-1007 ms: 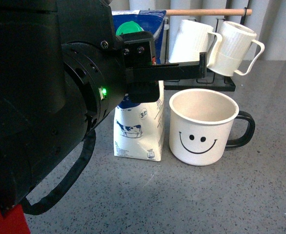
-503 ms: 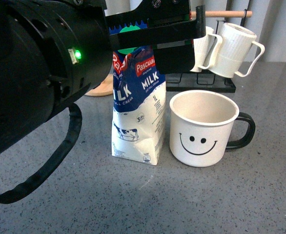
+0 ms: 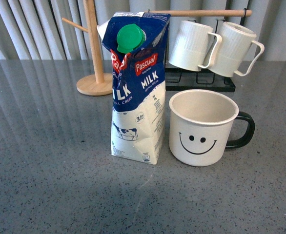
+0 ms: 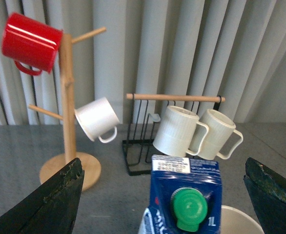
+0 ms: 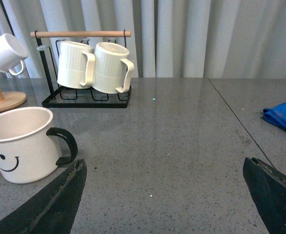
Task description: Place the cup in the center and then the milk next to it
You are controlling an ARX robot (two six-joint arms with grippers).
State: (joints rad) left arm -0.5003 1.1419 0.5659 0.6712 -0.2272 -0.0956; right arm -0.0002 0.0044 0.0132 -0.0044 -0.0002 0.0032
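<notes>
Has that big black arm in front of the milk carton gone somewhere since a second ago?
Yes. It has left the front view entirely, uncovering the milk beside the cup.

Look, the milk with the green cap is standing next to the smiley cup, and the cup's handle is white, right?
Not quite. The milk with its green cap does stand beside the smiley cup, but the cup's handle is black, as the front view shows.

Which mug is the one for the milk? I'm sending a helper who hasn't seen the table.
Find the black rack with the wooden bar at the back of the grey table. In front of it stands a milk carton, and the cup sits right beside that. It alone has a black smiley face and black handle; the rack's two mugs are plain and white-handled.
</notes>
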